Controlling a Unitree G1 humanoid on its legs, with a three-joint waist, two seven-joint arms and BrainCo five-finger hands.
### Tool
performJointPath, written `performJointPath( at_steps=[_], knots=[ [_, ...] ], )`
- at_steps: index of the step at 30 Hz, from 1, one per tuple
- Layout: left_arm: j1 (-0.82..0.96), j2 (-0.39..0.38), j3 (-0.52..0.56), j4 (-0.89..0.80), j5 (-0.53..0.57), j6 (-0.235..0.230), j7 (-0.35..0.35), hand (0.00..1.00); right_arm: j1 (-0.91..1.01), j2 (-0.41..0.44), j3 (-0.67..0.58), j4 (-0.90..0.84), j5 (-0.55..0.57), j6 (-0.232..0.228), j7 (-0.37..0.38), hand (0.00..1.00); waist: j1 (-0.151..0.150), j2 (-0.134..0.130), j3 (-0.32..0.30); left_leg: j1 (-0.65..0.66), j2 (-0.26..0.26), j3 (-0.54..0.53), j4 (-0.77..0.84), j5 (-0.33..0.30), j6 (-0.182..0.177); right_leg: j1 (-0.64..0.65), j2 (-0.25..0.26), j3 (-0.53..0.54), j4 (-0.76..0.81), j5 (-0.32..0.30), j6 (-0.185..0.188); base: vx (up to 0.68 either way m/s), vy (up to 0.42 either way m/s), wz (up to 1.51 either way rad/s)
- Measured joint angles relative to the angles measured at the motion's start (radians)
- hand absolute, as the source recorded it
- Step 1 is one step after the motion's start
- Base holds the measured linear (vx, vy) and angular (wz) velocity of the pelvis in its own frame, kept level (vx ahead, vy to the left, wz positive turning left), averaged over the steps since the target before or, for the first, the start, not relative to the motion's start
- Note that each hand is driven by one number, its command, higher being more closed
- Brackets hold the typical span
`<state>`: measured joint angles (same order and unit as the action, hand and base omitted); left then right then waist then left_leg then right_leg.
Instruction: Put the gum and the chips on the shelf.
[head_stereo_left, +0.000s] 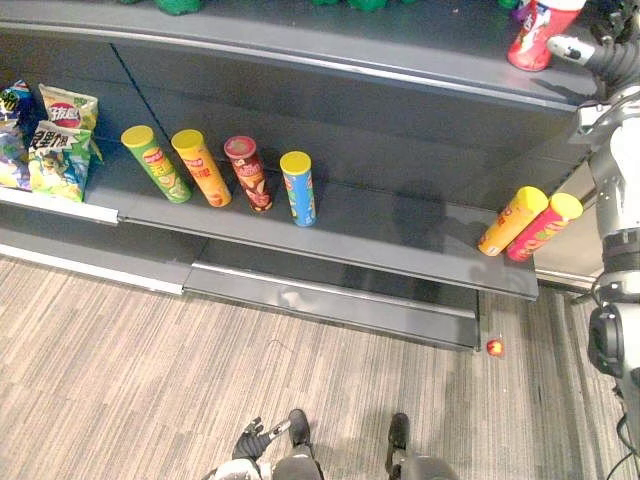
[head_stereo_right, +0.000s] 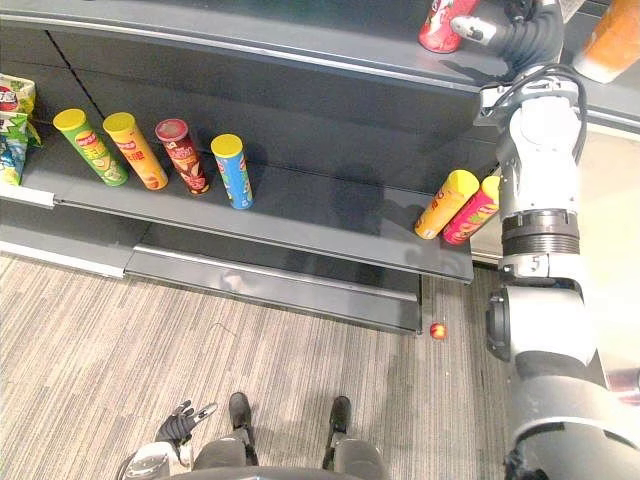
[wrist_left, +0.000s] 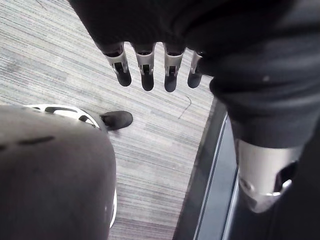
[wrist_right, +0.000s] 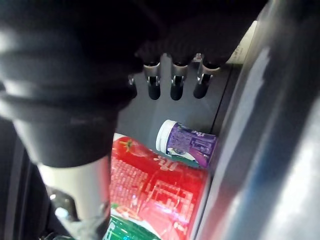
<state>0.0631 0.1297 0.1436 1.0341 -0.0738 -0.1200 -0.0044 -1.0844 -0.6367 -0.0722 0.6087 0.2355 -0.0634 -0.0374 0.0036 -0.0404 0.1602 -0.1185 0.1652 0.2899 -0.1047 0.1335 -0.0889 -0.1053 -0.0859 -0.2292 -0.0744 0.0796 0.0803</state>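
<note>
On the upper shelf (head_stereo_left: 400, 45) stands a red chips can (head_stereo_left: 538, 35) with a tomato print (wrist_right: 155, 195). A purple gum bottle (wrist_right: 187, 145) stands right beside it. My right hand (head_stereo_left: 603, 55) is raised to that shelf, just right of the can. Its fingers (wrist_right: 176, 85) are straight and hold nothing, and they are to the right of the can and the bottle. My left hand (head_stereo_left: 255, 438) hangs low over the floor with relaxed, empty fingers (wrist_left: 147, 75).
The middle shelf (head_stereo_left: 380, 235) carries a green (head_stereo_left: 157, 163), an orange (head_stereo_left: 200, 167), a dark red (head_stereo_left: 247, 172) and a blue can (head_stereo_left: 298, 187). Yellow (head_stereo_left: 512, 220) and pink (head_stereo_left: 543, 226) cans lean at its right end. Chip bags (head_stereo_left: 60, 140) sit far left. A small red ball (head_stereo_left: 494, 347) lies on the floor.
</note>
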Motion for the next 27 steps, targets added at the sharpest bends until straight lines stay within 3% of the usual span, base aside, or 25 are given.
performJointPath(
  at_steps=[19, 27],
  knots=[
    [0.0, -0.005, 0.006, -0.002, 0.0, 0.0, 0.001, 0.0, 0.0, 0.027, -0.032, -0.012, -0.001, -0.001, -0.029, 0.0, 0.0, 0.0, 0.0, 0.012, 0.007, 0.003, 0.0, 0.006, -0.004, 0.007, 0.007, 0.012, 0.0, 0.007, -0.008, 0.0, 0.0, 0.0],
    [0.002, -0.009, 0.014, -0.002, 0.003, 0.006, 0.003, 0.0, 0.055, 0.034, -0.118, -0.25, -0.012, -0.029, -0.11, 0.0, -0.001, -0.002, -0.001, 0.037, 0.008, 0.01, 0.0, 0.002, -0.008, 0.03, 0.008, 0.015, -0.002, 0.007, -0.008, 0.04, -0.003, -0.02]
  ],
)
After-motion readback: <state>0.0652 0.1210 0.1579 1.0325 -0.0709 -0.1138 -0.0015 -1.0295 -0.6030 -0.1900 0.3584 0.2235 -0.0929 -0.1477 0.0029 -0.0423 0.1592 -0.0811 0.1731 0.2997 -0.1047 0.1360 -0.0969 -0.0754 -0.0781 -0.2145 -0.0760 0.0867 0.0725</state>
